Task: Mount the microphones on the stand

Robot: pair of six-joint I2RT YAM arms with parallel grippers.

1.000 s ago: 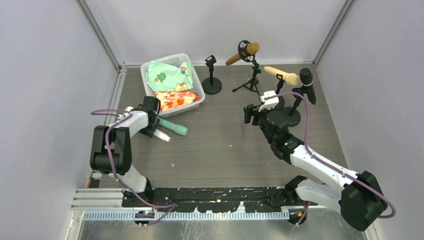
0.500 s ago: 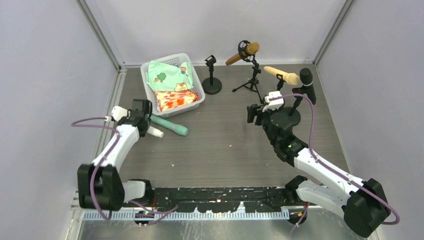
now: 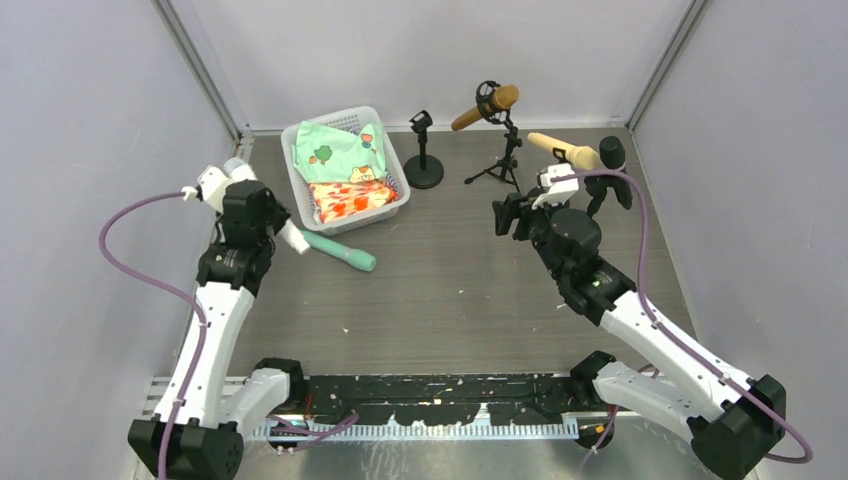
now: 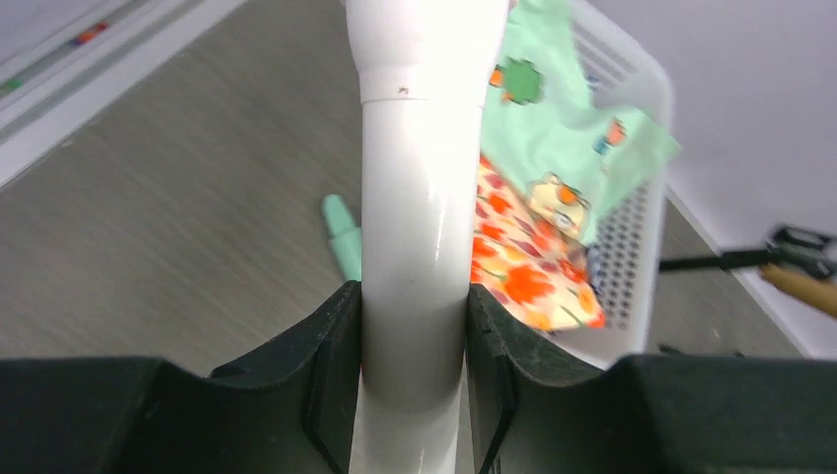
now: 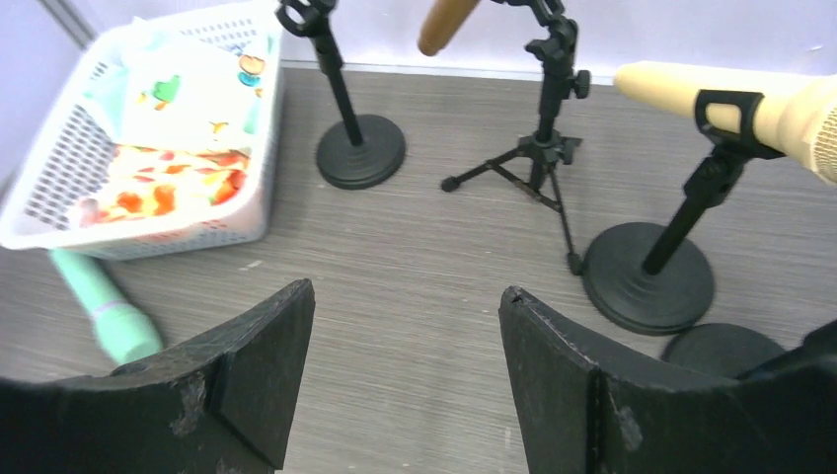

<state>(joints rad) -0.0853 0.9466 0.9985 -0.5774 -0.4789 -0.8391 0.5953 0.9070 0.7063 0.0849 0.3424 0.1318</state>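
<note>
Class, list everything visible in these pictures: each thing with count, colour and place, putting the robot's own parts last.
white microphone: one, white, clamped in the left gripper, left of the basket.
mint microphone: one, mint green, lying on the table before the basket.
brown microphone: one, brown, on the tripod stand, back.
cream microphone: one, cream, on a round-base stand, right.
black microphone: one, black, far right.
empty stand: one, black, right of the basket.
basket: one, white, back left.
cloths: two, green-patterned and orange-patterned, in the basket.
left gripper: one, black, shut on the white microphone.
right gripper: one, black, open, holding nothing.
</note>
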